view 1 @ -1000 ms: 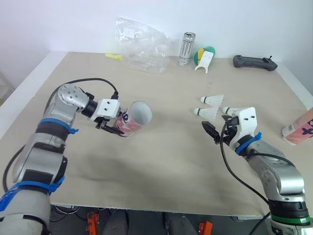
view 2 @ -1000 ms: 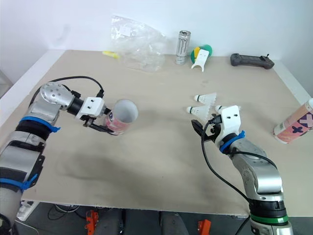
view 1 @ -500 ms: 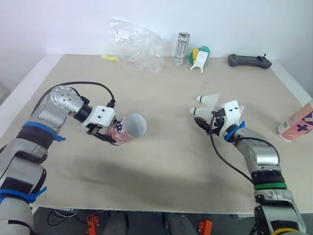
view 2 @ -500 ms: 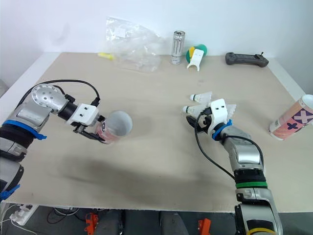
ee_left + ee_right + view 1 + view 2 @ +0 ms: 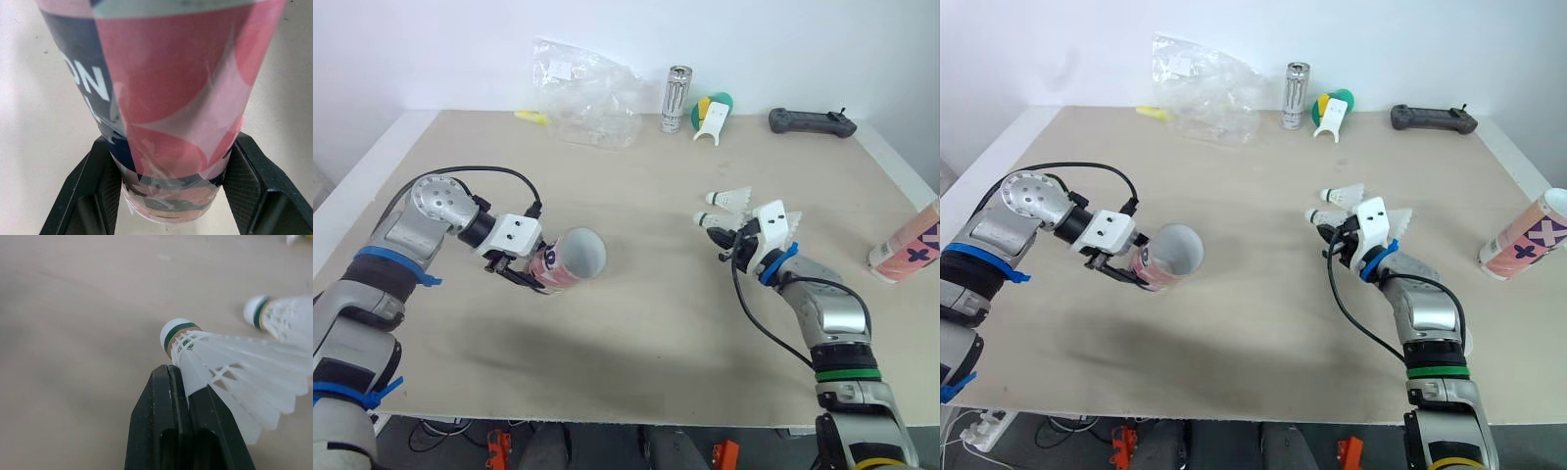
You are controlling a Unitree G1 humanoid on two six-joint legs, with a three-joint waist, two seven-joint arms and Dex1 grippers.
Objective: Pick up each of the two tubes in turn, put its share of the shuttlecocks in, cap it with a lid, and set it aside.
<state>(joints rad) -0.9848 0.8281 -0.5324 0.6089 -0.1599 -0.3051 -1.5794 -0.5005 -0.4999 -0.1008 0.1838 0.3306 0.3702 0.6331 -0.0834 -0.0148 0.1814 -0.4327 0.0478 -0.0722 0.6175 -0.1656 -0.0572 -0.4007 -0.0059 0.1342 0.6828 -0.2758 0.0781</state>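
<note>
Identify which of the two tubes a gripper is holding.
The tube clamped in the left gripper; the other tube rests untouched at the table's right edge.

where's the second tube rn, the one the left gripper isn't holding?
The second tube sits at the table's right edge in the head views, standing upright, well right of the right gripper pinching a shuttlecock.

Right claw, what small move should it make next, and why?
Probably lift a little. The right claw looks shut on the feather skirt of one shuttlecock, with another shuttlecock lying close beside it. The left claw holds the tube, mouth open.
</note>
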